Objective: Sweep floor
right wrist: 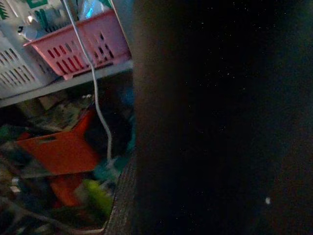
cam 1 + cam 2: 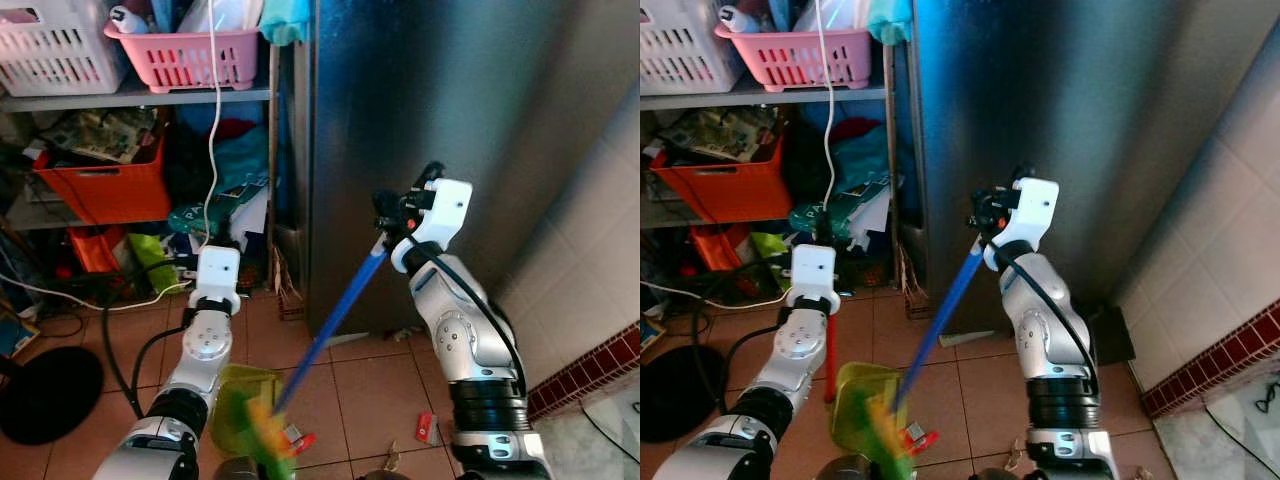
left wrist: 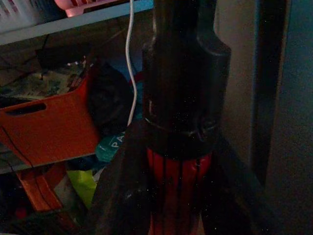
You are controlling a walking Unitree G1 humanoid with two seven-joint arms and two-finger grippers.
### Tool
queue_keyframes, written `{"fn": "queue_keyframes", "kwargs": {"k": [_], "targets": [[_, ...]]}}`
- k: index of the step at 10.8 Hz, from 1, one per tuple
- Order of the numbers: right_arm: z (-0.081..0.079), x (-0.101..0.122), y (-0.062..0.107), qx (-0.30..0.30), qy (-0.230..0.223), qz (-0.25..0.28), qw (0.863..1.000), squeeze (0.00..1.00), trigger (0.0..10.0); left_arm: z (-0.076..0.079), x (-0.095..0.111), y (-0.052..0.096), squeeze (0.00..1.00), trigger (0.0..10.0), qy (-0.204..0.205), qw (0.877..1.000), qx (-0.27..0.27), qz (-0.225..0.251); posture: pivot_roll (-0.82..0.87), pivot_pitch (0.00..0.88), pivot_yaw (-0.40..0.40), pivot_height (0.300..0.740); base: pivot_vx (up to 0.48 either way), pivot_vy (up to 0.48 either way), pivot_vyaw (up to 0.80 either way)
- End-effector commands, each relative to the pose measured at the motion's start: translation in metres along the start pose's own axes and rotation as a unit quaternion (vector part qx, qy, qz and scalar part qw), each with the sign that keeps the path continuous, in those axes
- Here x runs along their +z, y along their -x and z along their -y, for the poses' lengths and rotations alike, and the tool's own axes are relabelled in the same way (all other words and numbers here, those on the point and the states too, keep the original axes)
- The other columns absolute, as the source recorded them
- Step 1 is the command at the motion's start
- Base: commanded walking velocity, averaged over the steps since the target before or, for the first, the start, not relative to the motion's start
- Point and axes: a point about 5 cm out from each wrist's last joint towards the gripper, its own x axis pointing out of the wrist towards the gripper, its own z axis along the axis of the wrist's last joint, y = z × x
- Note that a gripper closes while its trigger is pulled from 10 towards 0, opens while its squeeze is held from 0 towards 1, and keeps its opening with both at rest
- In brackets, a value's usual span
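Observation:
My right gripper (image 2: 392, 222) is raised in front of the fridge and shut on the top of a blue broom handle (image 2: 340, 310). The handle slants down to blurred green and yellow bristles (image 2: 262, 437) on the tiled floor. My left gripper (image 2: 207, 238) is shut on a handle; in the left wrist view a red and black dustpan handle (image 3: 178, 147) stands between its fingers. A red stick (image 2: 829, 365) runs down beside the green dustpan (image 2: 247, 393), which sits by the bristles. A red wrapper (image 2: 426, 428) and a small red scrap (image 2: 302, 441) lie on the tiles.
A tall steel fridge (image 2: 460, 120) stands straight ahead. On the left, shelves hold a pink basket (image 2: 185, 55), a white basket (image 2: 50, 50) and an orange crate (image 2: 105, 185). A black round base (image 2: 45, 392) and cables lie on the floor at left. A tiled wall (image 2: 590, 280) closes the right.

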Motion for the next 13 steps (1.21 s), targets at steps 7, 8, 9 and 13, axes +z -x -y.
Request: {"fn": "queue_keyframes", "kwargs": {"k": [7,8,9,13], "targets": [[0.003,0.014,0.014,-0.003,0.171,0.101,0.98,0.0,10.0,0.007,0.005,0.024,0.0,10.0,-0.054,0.996,-0.041,0.056,-0.09,0.0,0.014,0.74,0.0,0.0,0.0],[0.004,0.014,0.014,-0.006,0.176,0.102,0.979,0.0,10.0,0.003,0.008,0.019,0.0,10.0,-0.066,0.995,-0.033,0.066,-0.09,0.0,0.014,0.74,0.0,0.0,0.0],[0.006,0.013,0.014,-0.01,0.178,0.103,0.978,0.0,10.0,0.004,0.009,0.017,0.0,10.0,-0.069,0.995,-0.035,0.067,-0.09,0.0,0.015,0.74,0.0,0.0,0.0],[0.012,0.007,0.017,-0.017,0.173,0.095,0.98,0.0,10.0,0.009,0.012,0.024,0.0,10.0,-0.045,0.996,-0.041,0.073,-0.09,0.0,0.013,0.74,0.0,0.0,0.0]]}}
